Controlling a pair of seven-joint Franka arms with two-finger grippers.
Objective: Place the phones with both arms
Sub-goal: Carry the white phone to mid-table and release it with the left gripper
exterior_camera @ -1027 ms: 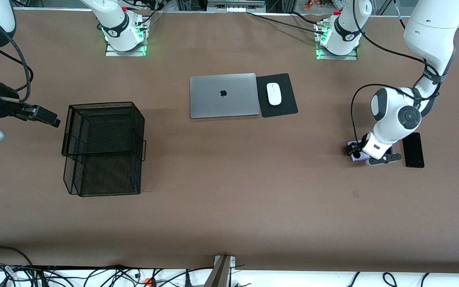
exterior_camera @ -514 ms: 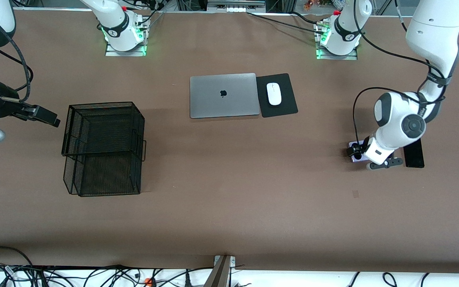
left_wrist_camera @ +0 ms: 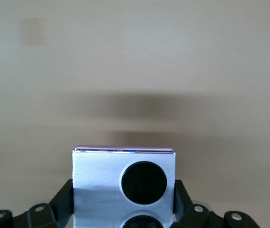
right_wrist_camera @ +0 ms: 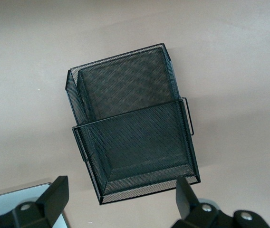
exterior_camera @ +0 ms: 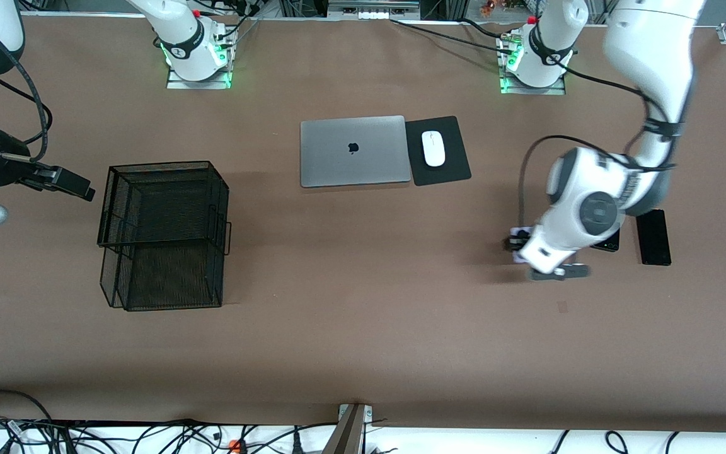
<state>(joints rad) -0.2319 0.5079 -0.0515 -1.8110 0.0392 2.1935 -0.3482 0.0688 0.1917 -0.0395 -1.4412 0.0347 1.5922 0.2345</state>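
Observation:
The lilac-white folded phone (left_wrist_camera: 101,180), with two black camera circles, is held in the air between the fingers (left_wrist_camera: 63,198) of my left gripper (exterior_camera: 517,243), which is shut on its sides. It hangs over bare table toward the left arm's end. On the table beside the left arm lie the squarish black folded phone (exterior_camera: 609,243), partly hidden by the arm, and the long slim black phone (exterior_camera: 653,237). My right gripper (exterior_camera: 82,188) waits open and empty beside the mesh basket, at the right arm's end.
A black wire-mesh basket (exterior_camera: 161,165) with two levels stands toward the right arm's end, also seen in the right wrist view as the mesh basket (right_wrist_camera: 130,123). A closed silver laptop (exterior_camera: 355,151) and a white mouse (exterior_camera: 433,148) on a black pad (exterior_camera: 448,169) lie mid-table, nearer the bases.
My left arm has lifted the lilac-white phone off the table and carried it toward the right arm's end, uncovering part of the black folded phone. The right arm has not moved.

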